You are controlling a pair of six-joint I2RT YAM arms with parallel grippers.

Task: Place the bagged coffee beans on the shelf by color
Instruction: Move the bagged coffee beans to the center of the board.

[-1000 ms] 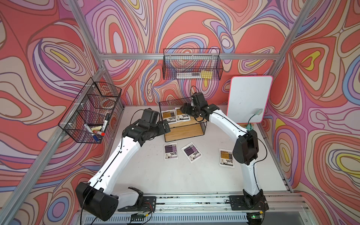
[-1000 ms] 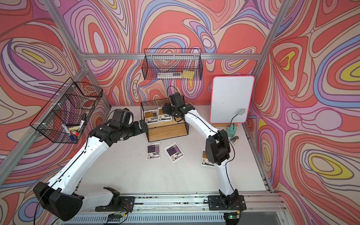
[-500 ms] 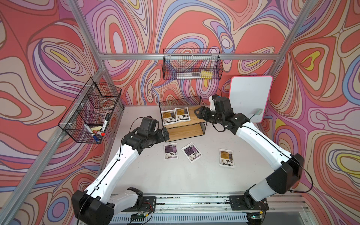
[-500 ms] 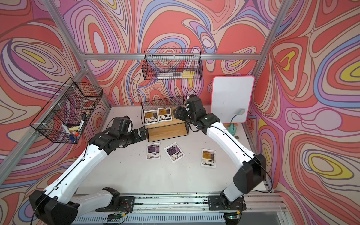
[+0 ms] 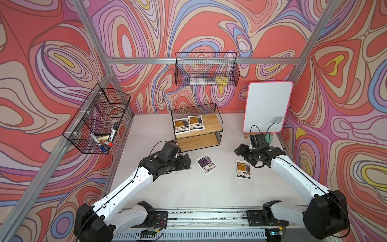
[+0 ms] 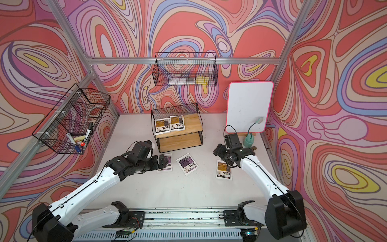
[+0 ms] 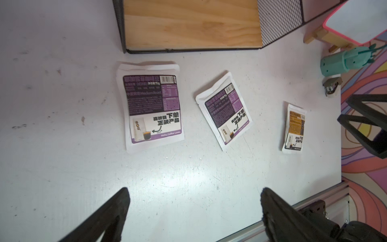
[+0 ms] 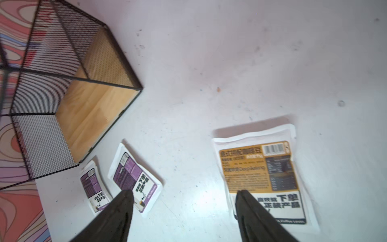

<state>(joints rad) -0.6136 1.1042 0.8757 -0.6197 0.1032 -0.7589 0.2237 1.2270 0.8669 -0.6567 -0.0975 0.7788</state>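
So 2 orange bags (image 5: 181, 126) sit side by side at one end of the shelf (image 5: 211, 123) top board. That leaves room next to them for the last orange bag (image 5: 243, 169), which lies flat on the table (image 5: 188, 188) along with the 2 purple bags (image 5: 206, 163). The lower board (image 5: 199, 141) is bare, so I'd guess that's the purple spot. The right gripper (image 8: 183, 191) hangs close by the last orange bag with its jaws spread wide and nothing in them, probably because that bag is on its side. The left gripper (image 7: 194, 189) is gaping and empty too, low over the purple bag nearer its own side, which looks like a setup for its own pick. These are flat pouches on a flat table, so pinching an edge looks fiddly.
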